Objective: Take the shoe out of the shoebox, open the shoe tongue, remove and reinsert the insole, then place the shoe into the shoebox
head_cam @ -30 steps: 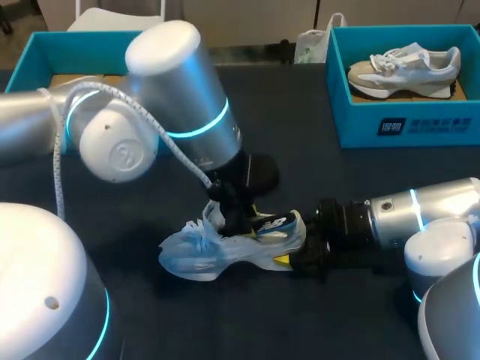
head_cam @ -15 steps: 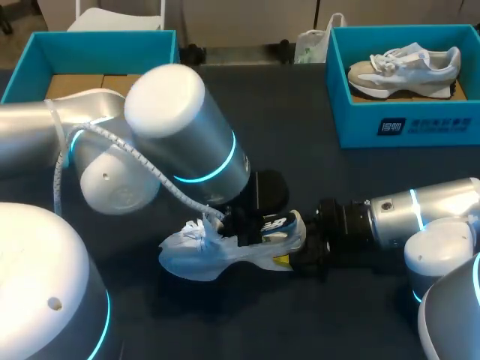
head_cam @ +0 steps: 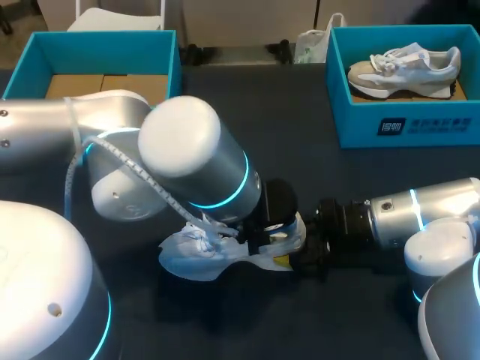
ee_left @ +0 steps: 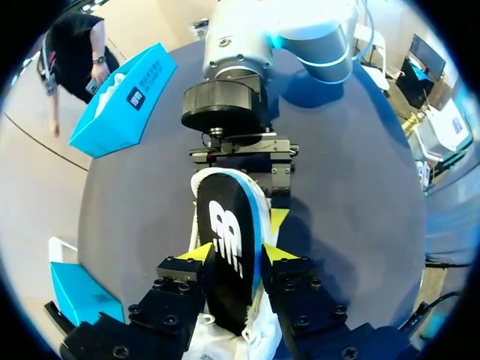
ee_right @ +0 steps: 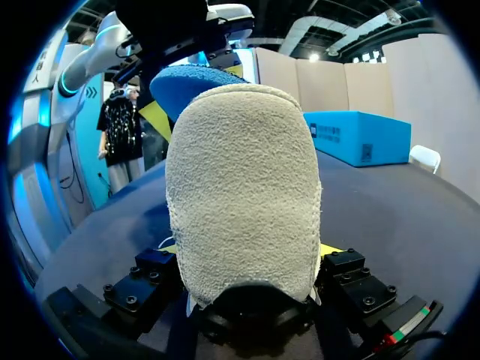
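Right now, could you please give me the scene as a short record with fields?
shoe: on the table, out of its box
right gripper: shut on the shoe's heel
left gripper: shut on the black insole at the shoe's opening
left shoebox: open, no shoe seen
right shoebox: holds a second shoe

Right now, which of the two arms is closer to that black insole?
The left arm. Its jaws pinch the insole from both sides. The right arm has its jaws clamped on the heel of the shoe, just past the insole's far end.
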`<action>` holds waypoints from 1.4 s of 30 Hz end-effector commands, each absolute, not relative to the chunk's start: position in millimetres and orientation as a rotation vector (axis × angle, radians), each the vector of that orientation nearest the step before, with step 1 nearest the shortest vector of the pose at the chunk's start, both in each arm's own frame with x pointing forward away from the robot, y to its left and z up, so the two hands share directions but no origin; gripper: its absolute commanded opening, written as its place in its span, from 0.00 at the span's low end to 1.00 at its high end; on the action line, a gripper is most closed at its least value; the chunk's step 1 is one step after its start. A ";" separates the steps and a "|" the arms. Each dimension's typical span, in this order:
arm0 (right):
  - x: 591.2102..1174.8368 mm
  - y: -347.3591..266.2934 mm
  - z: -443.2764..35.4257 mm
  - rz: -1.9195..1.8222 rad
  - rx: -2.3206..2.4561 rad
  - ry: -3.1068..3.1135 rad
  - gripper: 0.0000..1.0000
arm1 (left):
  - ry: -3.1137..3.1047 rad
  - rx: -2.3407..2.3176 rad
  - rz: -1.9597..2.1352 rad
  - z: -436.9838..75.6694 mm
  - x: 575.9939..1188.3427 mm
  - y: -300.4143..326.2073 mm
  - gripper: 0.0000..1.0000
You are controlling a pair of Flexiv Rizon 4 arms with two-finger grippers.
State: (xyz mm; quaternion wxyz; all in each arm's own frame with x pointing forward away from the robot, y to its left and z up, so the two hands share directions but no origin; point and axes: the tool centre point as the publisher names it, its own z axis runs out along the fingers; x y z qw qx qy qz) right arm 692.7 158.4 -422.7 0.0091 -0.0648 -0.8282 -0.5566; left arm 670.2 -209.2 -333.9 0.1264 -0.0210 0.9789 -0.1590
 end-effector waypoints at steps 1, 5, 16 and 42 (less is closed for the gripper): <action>692.0 159.3 -422.9 -1.734 -0.203 -2.590 0.00 | 2.809 -0.093 -0.449 -338.5 667.0 -216.4 0.38; 692.0 159.3 -422.9 -1.734 -0.203 -2.590 0.00 | 2.786 -0.114 -0.446 -339.8 668.7 -217.3 0.36; 692.0 159.3 -422.9 -1.734 -0.203 -2.590 0.00 | 2.701 -0.205 -0.451 -343.3 673.8 -223.4 0.44; 692.0 159.3 -422.9 -1.734 -0.203 -2.590 0.00 | 2.591 -0.293 -0.632 -307.2 692.6 -245.6 0.00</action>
